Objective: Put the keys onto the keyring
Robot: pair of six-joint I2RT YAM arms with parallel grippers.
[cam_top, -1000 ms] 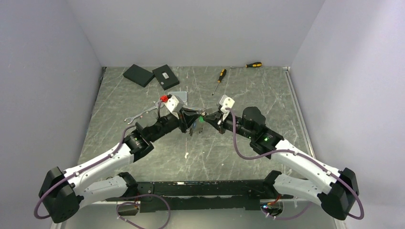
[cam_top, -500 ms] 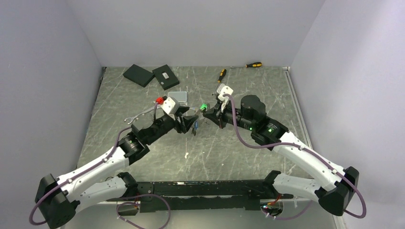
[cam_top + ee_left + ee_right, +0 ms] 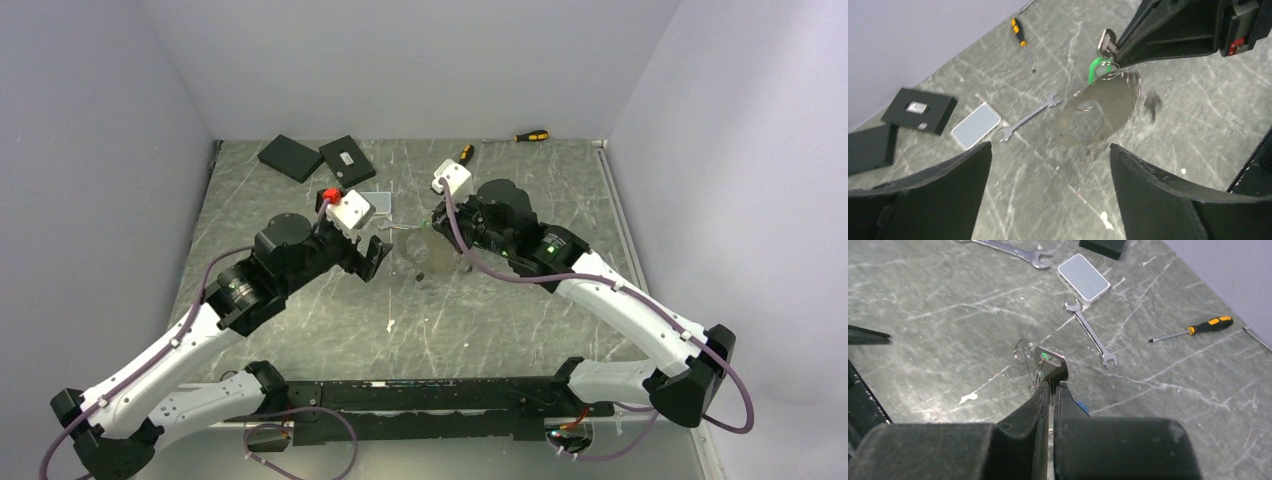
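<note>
Right tool (image 3: 1050, 386) pinches a silver key (image 3: 1050, 362) with a green tag (image 3: 1094, 67), held above the desk (image 3: 480, 310). The keyring (image 3: 1096, 107) hangs blurred just beneath it. Left tool (image 3: 1048, 152) is spread wide, empty, apart from both.

readable text: none | black box (image 3: 934, 118): white label, print too small to read

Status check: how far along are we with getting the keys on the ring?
Apparently done: the green-tagged key hangs linked with the keyring. In hand: the right gripper is shut on that key, holding the bundle above the table; the left gripper is open and empty. Left: the loop is blurred, so I cannot tell what else is on it.
</note>
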